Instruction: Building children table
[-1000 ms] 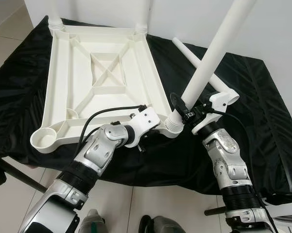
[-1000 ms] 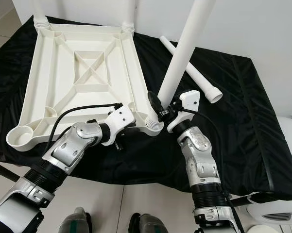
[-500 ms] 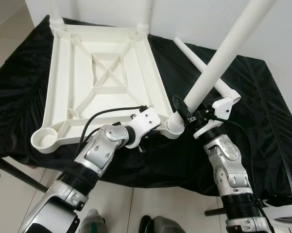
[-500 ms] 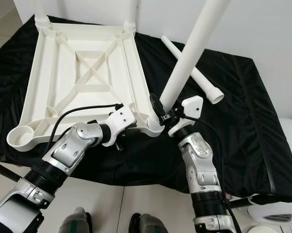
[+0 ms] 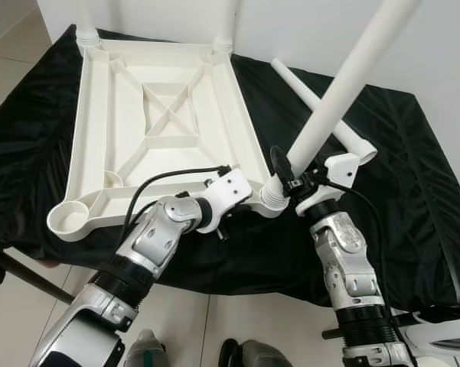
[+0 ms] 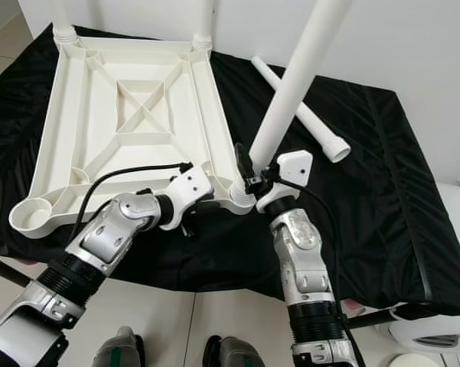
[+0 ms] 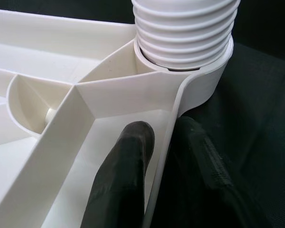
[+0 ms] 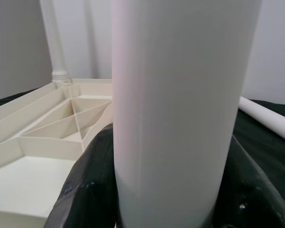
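The white table top lies upside down on a black cloth. Two white legs stand in its far corners. My right gripper is shut on a third white leg, which leans to the right with its threaded end sitting in the near right socket. In the right wrist view the black fingers wrap that leg. My left gripper is shut on the table top's near rim just beside that socket, one finger on each side. A fourth leg lies loose on the cloth behind.
The near left socket holds no leg. The black cloth covers the whole work surface and drops off at its front edge near my arms. A white wall stands close behind. Pale tiled floor lies below.
The leg in my right gripper swung a little further right, then partly back, its foot staying in the socket. My right wrist shifted slightly left. The left arm held still.
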`<state>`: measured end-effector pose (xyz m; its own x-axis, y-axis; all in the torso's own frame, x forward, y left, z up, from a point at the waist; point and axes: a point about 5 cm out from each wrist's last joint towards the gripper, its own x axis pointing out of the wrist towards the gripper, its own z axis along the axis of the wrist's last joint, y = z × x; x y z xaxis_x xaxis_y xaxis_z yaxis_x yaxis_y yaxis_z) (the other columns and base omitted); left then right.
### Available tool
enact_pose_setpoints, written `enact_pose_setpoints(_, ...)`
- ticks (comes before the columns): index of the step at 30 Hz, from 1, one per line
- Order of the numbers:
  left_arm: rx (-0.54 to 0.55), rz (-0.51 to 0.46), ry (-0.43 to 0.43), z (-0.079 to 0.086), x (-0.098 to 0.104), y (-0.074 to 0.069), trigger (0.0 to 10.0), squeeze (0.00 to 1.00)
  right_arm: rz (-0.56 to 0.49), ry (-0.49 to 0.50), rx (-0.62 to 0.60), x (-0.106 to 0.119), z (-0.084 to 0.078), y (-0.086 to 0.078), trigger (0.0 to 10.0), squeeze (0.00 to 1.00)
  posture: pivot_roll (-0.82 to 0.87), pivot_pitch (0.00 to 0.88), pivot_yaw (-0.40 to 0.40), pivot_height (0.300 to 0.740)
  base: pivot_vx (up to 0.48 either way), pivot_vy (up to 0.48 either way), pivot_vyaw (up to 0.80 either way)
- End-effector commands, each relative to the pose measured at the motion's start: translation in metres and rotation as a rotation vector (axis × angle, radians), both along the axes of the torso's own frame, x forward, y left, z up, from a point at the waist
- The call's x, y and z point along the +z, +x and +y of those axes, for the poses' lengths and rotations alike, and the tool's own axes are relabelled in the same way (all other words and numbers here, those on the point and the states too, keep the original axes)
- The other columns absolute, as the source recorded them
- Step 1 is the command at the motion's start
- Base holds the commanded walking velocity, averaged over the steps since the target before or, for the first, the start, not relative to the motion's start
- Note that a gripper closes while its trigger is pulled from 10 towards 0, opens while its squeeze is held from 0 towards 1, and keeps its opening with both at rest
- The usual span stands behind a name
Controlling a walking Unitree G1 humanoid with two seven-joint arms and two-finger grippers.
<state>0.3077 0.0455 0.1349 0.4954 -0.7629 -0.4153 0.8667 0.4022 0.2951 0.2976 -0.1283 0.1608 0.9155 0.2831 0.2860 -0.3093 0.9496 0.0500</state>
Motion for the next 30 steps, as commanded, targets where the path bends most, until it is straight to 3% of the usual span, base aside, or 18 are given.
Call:
enact_pose_setpoints(1,-0.019,-0.013,0.015,-0.003,0.002,0.0,10.0,0.0,0.208,-0.046,-0.073,-0.041,-0.011,-0.003,10.0,0.0,0.06,0.085,-0.102,0.74,0.0,0.0,0.0)
enact_pose_setpoints(14,-0.019,-0.017,0.014,-0.003,0.003,0.0,10.0,0.0,0.183,-0.013,-0.173,-0.036,0.002,-0.004,10.0,0.0,0.06,0.076,-0.108,0.74,0.0,0.0,0.0)
enact_pose_setpoints(23,-0.027,-0.022,0.014,-0.005,0.004,0.0,10.0,0.0,0.187,-0.018,-0.364,-0.035,0.003,0.002,10.0,0.0,0.06,0.071,-0.108,0.74,0.0,0.0,0.0)
enact_pose_setpoints(30,-0.025,-0.026,0.012,-0.005,0.006,0.001,10.0,0.0,0.196,-0.002,-0.396,-0.036,0.01,0.002,10.0,0.0,0.07,0.081,-0.111,0.74,0.0,0.0,0.0)
